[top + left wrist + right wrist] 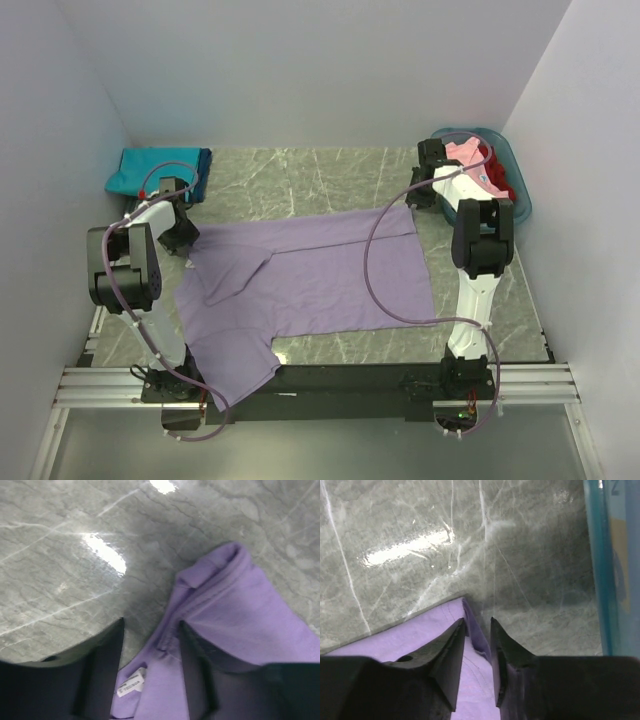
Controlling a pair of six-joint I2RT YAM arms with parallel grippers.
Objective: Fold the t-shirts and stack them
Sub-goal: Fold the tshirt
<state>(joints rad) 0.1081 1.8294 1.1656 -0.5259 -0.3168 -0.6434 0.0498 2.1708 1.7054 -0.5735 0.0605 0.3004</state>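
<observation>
The desk (330,175) carries everything. Across its middle lies the purple shirt (310,275), spread sideways and nearly flat, neck end to the left and hem to the right. One sleeve spills over the near edge by the left arm's base. A flap is turned in near the left side. It looks laid out for folding, with the far side already folded in.

The basket (522,180) sits in the far right corner, holding a pink shirt (466,153) and a red shirt (500,178), probably the waiting pile. In the far left corner a teal shirt (150,170) lies folded, well apart from the purple one, so that is likely where the stack goes.

Each arm reaches to a far corner of the purple shirt, a sensible placing for lifting or drawing that edge evenly.

The left claw (150,630) hangs over the neck end with its jaws apart and loose. The collar edge runs between them unpinched, with bare desk showing on one side.

The right claw (476,622) is at the far hem corner, just beside the basket wall. Its jaws stand narrowly apart around a raised ridge of cloth, and I cannot tell whether they pinch it.

The label (131,684) shows white inside the neck, between the left fingers.
</observation>
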